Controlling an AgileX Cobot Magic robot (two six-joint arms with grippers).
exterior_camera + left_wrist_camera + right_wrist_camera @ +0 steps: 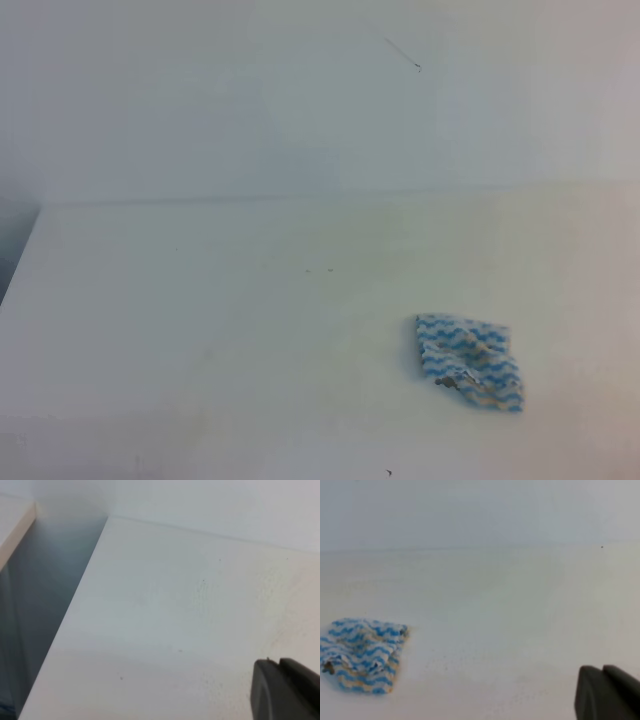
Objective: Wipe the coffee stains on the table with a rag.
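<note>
lying crumpled: one rag [470, 362] on one table [200, 330]; both hands' grip state unclear

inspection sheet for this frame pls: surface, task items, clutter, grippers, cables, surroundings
Surface: white table, faint smudges and a few tiny dark specks; no orange-brown blotch visible in any view.
Job's things: rag, blue and white wavy stripes with tan marks, lying crumpled on the table right of centre, nothing touching it; coffee stains not seen.
Clutter: nothing seen.
Grippers: left gripper shows only a dark corner at the left wrist view's lower right edge, over bare table; right gripper likewise, off to the right of the rag. Open or shut cannot be told. Neither appears in the high view.
Cables: nothing seen.
Surroundings: pale wall behind the table; dark gap past the table's left edge.
</note>
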